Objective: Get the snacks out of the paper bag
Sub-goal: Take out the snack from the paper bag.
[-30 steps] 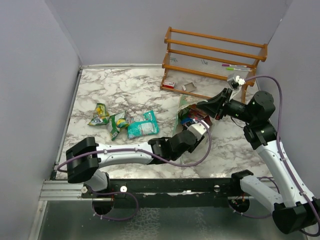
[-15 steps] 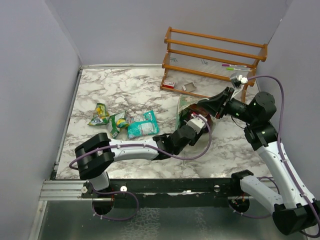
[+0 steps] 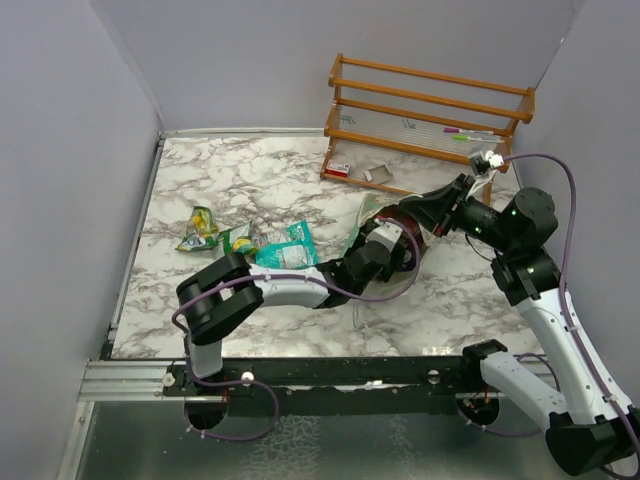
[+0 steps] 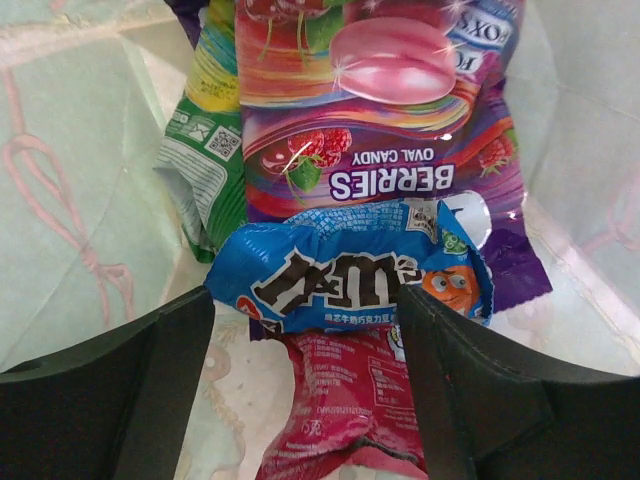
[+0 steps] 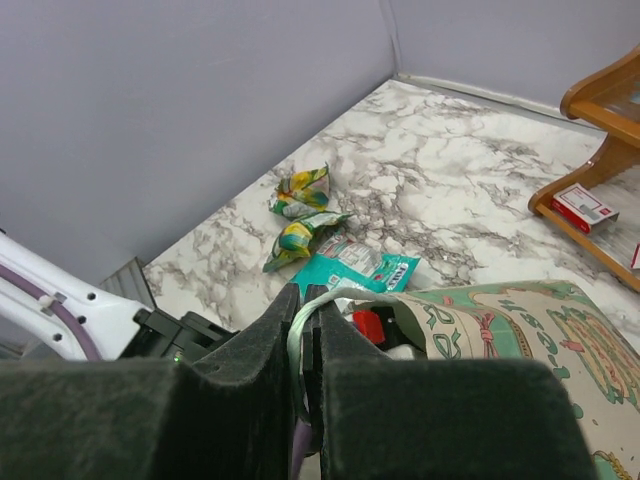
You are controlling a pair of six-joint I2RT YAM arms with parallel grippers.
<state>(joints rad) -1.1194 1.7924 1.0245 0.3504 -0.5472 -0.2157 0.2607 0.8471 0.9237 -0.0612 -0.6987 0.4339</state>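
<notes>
Pushed deeper than a second ago, the left gripper (image 4: pixel 305 330) now sits well inside the paper bag (image 3: pixel 368 208), and its jaws have spread wide. They stand apart on either side of a blue packet (image 4: pixel 340 275). That packet lies across a purple-pink candy bag (image 4: pixel 370 130), with a green packet (image 4: pixel 205 150) beside it and a red packet (image 4: pixel 330 420) beneath. The right gripper (image 5: pixel 303 310) is pinched together on the bag's rim. A teal packet (image 3: pixel 285 247) and yellow-green packets (image 3: pixel 200 228) lie on the tabletop (image 3: pixel 250 170), left of the bag.

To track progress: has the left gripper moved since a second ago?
Yes: the left gripper went deeper into the paper bag, toward the wooden rack.
</notes>
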